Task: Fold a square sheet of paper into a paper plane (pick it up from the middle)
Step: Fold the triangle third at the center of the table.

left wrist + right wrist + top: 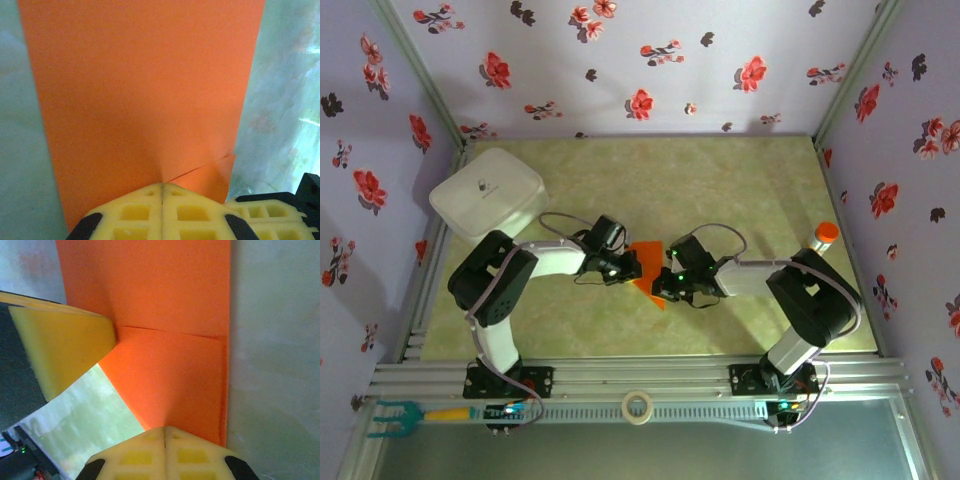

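From above, the thin bright orange square sheet of paper (646,256) is seen at the middle of the pale green desk (720,180), between the left tool (626,267) and the right tool (663,285). At the left wrist, the left tool is clenched on its edge. At the right wrist, the right tool is clenched on a creased edge.

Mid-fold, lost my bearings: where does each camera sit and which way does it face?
Top external: above and behind the arms, facing down at the table; both arms show, left fingers and right fingers meeting at the paper.
Left wrist: on the left arm, facing along its shut fingers onto the paper; a right finger shows bottom right.
Right wrist: on the right arm, facing along its shut fingers onto the paper; a left finger shows at left.
Shared: the paper, in all three.
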